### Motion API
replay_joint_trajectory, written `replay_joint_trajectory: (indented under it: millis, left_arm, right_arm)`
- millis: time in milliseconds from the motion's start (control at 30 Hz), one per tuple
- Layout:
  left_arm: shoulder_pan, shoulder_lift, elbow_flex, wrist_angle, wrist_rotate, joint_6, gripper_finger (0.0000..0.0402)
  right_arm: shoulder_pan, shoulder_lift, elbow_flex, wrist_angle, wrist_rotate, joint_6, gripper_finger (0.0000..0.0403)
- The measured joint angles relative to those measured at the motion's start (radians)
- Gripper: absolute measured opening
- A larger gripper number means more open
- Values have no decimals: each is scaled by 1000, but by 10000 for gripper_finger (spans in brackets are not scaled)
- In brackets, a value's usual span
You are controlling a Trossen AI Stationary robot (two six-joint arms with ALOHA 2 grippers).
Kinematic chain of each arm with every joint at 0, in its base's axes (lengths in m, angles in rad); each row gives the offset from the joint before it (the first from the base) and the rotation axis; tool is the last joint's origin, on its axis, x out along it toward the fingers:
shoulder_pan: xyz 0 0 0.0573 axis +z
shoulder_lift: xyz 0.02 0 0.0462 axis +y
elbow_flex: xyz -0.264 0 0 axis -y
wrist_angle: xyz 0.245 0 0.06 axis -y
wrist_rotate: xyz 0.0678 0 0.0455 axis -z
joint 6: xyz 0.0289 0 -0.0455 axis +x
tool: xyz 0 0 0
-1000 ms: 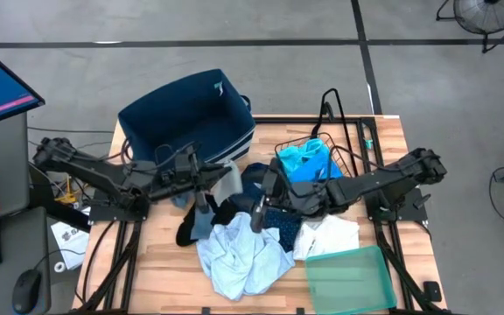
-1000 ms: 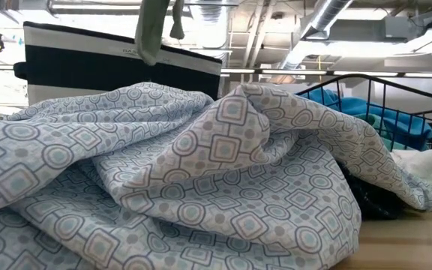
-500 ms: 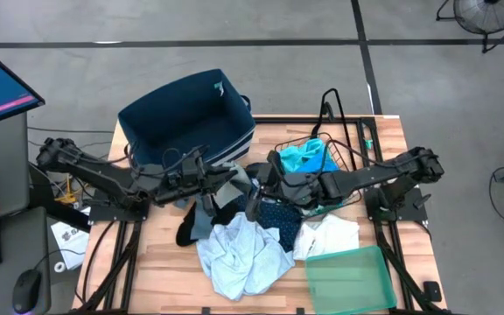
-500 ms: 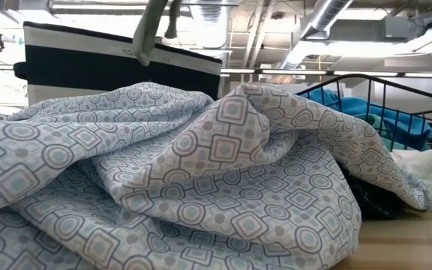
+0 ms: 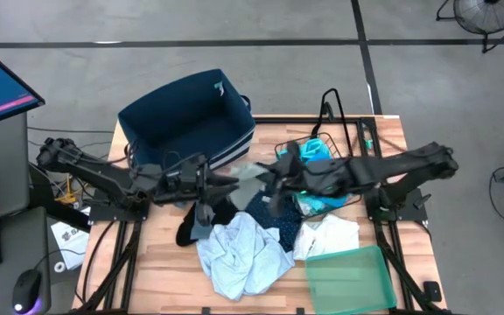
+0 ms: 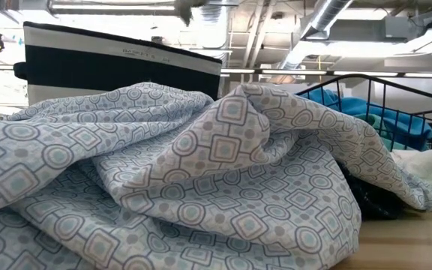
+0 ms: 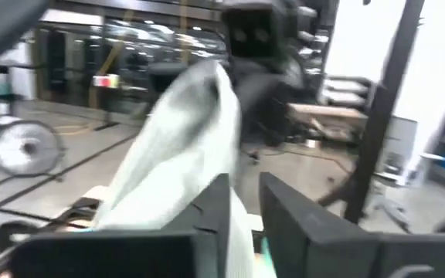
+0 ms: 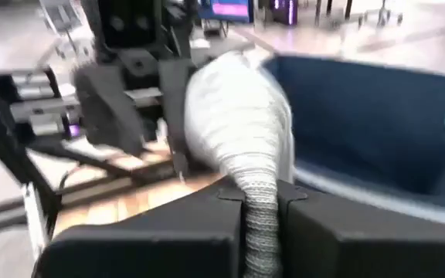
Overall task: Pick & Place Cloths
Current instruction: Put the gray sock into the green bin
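A grey cloth (image 5: 248, 173) spans the gap between my two grippers, above the heap of cloths in the middle of the table. My left gripper (image 5: 221, 178) is at its left end and my right gripper (image 5: 271, 177) at its right end, only the right one shut on it. Below them lie a pale blue patterned cloth (image 5: 239, 254) (image 6: 201, 172), a dotted navy cloth (image 5: 278, 223), a black cloth (image 5: 188, 230) and a white cloth (image 5: 331, 234). A turquoise cloth (image 5: 315, 160) lies in a wire basket. My left gripper has one end of the grey cloth (image 7: 224, 166) between its two fingers, which stand slightly apart; it comes level from the table's left. The cloth runs away from it toward the other gripper, clear of the heap. My right gripper pinches the cloth's ribbed edge (image 8: 259, 202) between its two shut fingers, coming level from the table's right. The cloth bunches just ahead of the fingers and hangs clear of the table.
The big navy bin (image 5: 186, 114) stands open at the table's far left, just beyond the grippers. A black wire basket (image 5: 344, 149) stands at the far right. A translucent green tray (image 5: 348, 278) lies at the near right corner.
My right gripper has risen toward the far edge and to the right, away from the left gripper, and has taken hold of the grey cloth. The cloth, which hung below my left gripper, is now drawn up between the two grippers.
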Motion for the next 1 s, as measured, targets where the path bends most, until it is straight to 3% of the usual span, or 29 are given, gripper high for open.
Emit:
replay_joint_trajectory:
  millis: [100, 267, 500, 733, 867, 1000]
  left_arm:
    - [0, 0, 0, -4, 58, -3, 103]
    - [0, -5, 0, -10, 67, -53, 158]
    - [0, -8, 0, -14, 67, -92, 183]
    - [0, -8, 0, -17, 73, -157, 182]
    - [0, -8, 0, -16, 103, -156, 180]
    - [0, -8, 0, -16, 103, -154, 182]
  right_arm:
    - [38, -52, 52, -203, -16, 91, 2]
    - [177, -161, 92, -505, -72, 349, 1]
    - [466, -208, 84, -879, -70, 875, 1]
    - [736, -99, 30, -1024, -89, 1336, 0]
    - [816, -10, -22, -1081, -197, 1542, 0]
    - [852, 78, -70, -1089, -339, 1630, 0]
